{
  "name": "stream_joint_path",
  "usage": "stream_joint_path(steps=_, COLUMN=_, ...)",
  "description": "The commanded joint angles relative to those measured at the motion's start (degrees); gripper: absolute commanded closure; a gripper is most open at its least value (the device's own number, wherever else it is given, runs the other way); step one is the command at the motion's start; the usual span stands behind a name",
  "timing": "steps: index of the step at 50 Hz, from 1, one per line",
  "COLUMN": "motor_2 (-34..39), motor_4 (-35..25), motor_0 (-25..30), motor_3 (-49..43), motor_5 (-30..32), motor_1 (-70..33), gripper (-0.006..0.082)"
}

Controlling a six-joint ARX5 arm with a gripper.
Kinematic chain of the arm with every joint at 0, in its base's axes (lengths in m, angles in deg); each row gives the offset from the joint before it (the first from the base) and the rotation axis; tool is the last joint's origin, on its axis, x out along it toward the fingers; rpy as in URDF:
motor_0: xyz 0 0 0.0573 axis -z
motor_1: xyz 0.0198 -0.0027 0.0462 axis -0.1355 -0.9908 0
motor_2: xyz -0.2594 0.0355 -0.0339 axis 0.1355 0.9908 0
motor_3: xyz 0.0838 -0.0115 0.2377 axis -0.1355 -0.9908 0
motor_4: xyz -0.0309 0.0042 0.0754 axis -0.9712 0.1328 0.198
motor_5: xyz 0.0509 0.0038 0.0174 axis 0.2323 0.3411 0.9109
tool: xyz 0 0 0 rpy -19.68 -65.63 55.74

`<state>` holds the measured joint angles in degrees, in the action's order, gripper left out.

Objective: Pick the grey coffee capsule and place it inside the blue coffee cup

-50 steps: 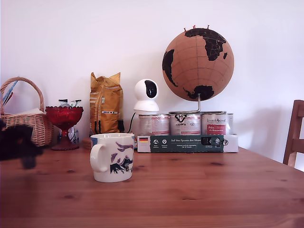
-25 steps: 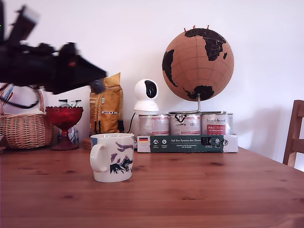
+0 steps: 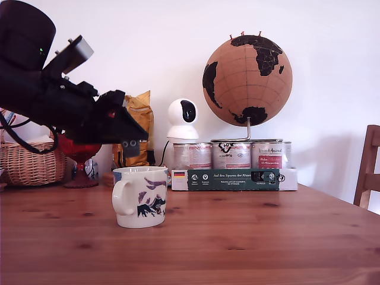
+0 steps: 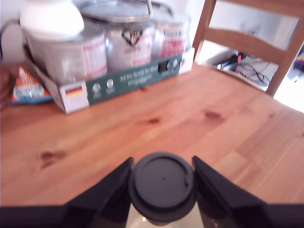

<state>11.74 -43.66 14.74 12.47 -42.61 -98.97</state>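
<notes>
On my wrist feed the end effector (image 4: pixel 162 190) is closed on the grey coffee capsule (image 4: pixel 162 184), one black finger (image 4: pixel 107 194) pressed to each side of it. The capsule's round flat face is turned toward the wrist camera, so its long axis runs along the line of sight, out toward the desk (image 4: pixel 190 118). In the exterior view the capsule (image 3: pixel 130 147) hangs at the tip of the arm, in the air just above the rim of the blue coffee cup (image 3: pixel 141 196), over the handle side and not touching it. Whether it sits upright or tilted there I cannot tell. The cup stands upright on the desk, handle toward the exterior view's left, mouth open upward. Along the far edge of the desk stand a wicker basket (image 3: pixel 29 160), a red glass goblet (image 3: pixel 79 155), a yellow bag (image 3: pixel 135 133), a small white camera (image 3: pixel 183 119), and a cardboard tray of tins (image 3: pixel 234 169) carrying a cork globe (image 3: pixel 247 80). A wooden chair (image 3: pixel 368 166) stands by the desk edge at the exterior view's right. Nothing lies between capsule and cup.
</notes>
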Motion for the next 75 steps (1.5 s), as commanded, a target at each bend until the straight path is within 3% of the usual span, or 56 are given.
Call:
stream_joint_path(steps=1, motor_2=-0.3, motor_4=0.0, motor_0=0.3, motor_3=0.3, motor_5=1.6, motor_1=-0.7, gripper=0.0412)
stream_joint_path(steps=4, motor_2=-0.3, motor_4=0.1, motor_0=0.6, motor_3=0.3, motor_5=2.2, motor_1=-0.7, gripper=0.0357)
stream_joint_path(steps=16, motor_2=-0.3, motor_4=0.0, motor_0=0.9, motor_3=0.3, motor_5=2.4, motor_1=-0.6, gripper=0.0363)
stream_joint_path(steps=19, motor_2=-0.3, motor_4=0.2, motor_0=0.9, motor_3=0.1, motor_5=1.8, motor_1=-0.3, gripper=0.0466)
stream_joint_path(steps=25, motor_2=-0.3, motor_4=0.3, motor_0=0.9, motor_3=-0.1, motor_5=1.8, motor_1=1.9, gripper=0.0802)
stream_joint_path(steps=32, motor_2=-0.3, motor_4=4.6, motor_0=0.6, motor_3=-2.6, motor_5=0.9, motor_1=7.4, gripper=0.0786)
stream_joint_path(steps=43, motor_2=-0.3, motor_4=12.0, motor_0=-2.5, motor_3=-14.4, motor_5=1.4, motor_1=19.1, gripper=0.0786)
stream_joint_path(steps=59, motor_2=-0.3, motor_4=13.1, motor_0=-12.3, motor_3=-25.7, motor_5=2.6, motor_1=31.1, gripper=0.0786)
stream_joint_path(steps=75, motor_2=-0.3, motor_4=13.5, motor_0=-18.6, motor_3=-32.5, motor_5=3.0, motor_1=41.1, gripper=0.0786)
